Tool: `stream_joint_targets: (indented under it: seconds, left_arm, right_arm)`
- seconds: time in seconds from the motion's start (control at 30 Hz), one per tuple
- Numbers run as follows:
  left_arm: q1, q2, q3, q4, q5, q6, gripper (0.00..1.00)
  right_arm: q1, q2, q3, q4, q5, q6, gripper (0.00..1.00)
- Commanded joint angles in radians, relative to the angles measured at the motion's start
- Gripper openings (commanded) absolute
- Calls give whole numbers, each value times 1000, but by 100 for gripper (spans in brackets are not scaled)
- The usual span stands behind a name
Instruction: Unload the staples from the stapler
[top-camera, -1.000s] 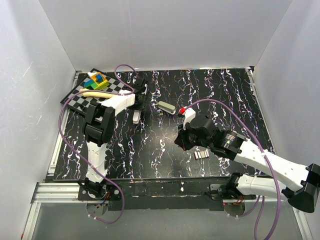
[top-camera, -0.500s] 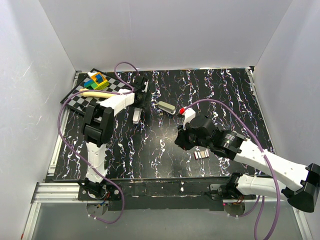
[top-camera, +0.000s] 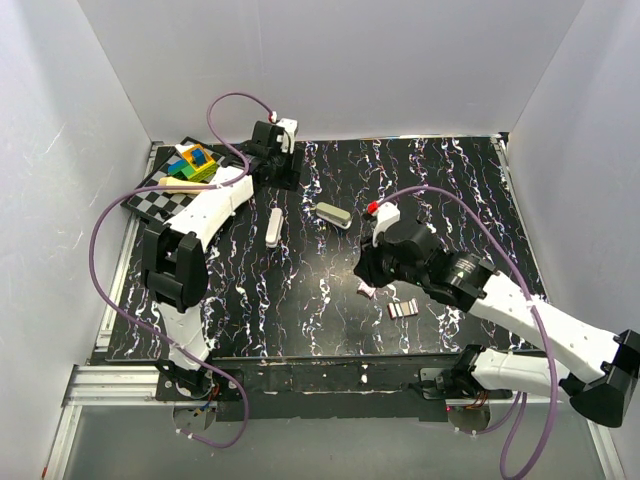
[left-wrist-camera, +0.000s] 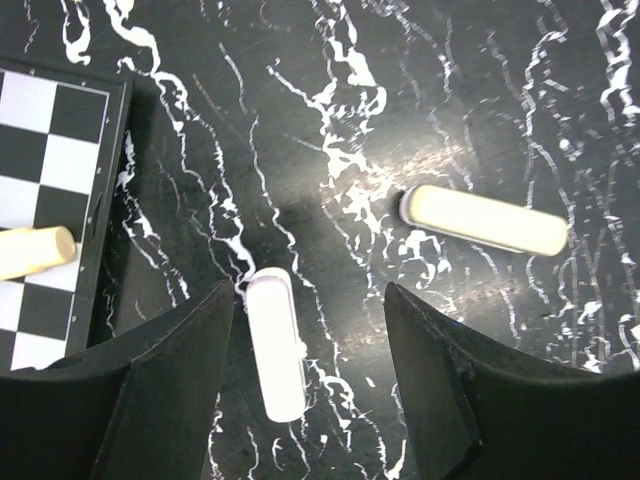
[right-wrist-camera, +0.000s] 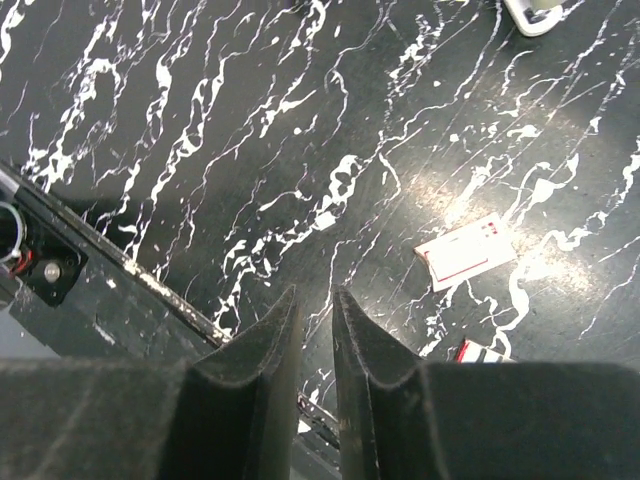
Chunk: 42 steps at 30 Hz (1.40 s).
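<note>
The stapler (top-camera: 273, 226), a slim white bar, lies flat on the black marbled table. In the left wrist view the stapler (left-wrist-camera: 275, 345) lies below and between my spread fingers, nearer the left one. My left gripper (left-wrist-camera: 308, 290) is open, empty and raised above it; in the top view the left gripper (top-camera: 278, 170) is near the table's far edge. My right gripper (right-wrist-camera: 315, 295) has its jaws nearly together with nothing between them. In the top view the right gripper (top-camera: 368, 272) hovers over the table's middle right.
A cream-grey bar (top-camera: 334, 214) lies right of the stapler, also in the left wrist view (left-wrist-camera: 483, 219). A small white red-lined card (right-wrist-camera: 465, 252) and a red-and-silver strip (top-camera: 403, 309) lie by the right gripper. A checkerboard (top-camera: 160, 200) with blocks and a wooden cylinder (left-wrist-camera: 30, 252) stands far left.
My left gripper has risen and drawn back from over the stapler toward the far edge; the stapler stays on the table. My right gripper shifted slightly, uncovering the small white card.
</note>
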Motion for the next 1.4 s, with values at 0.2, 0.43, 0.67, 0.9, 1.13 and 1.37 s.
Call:
stream_joint_targets:
  seconds: [0.2,0.43,0.67,0.9,1.13,1.37]
  left_arm:
    - [3,78,192,-13,151,-101,57]
    - [-8,215,343,-22,187,-153,42]
    - [-20,341,416,7,216,-205,33]
    - [-40,416,433,42,246,-219,27]
    - [-57,471,459,53,276,-226,19]
    - [-71,513,462,54,282,-229,8]
  right_arm:
    - [-182,144,116,28,-116,51,3]
    - [-236,276,174,69,-127,68,1]
    - [-274,415,209,135,-101,117,1]
    - [-320,576,265,191,-139,162,1]
    - [-329,704,324,228,-139,186,1]
    - [-352,797,384,232,-173,220,1]
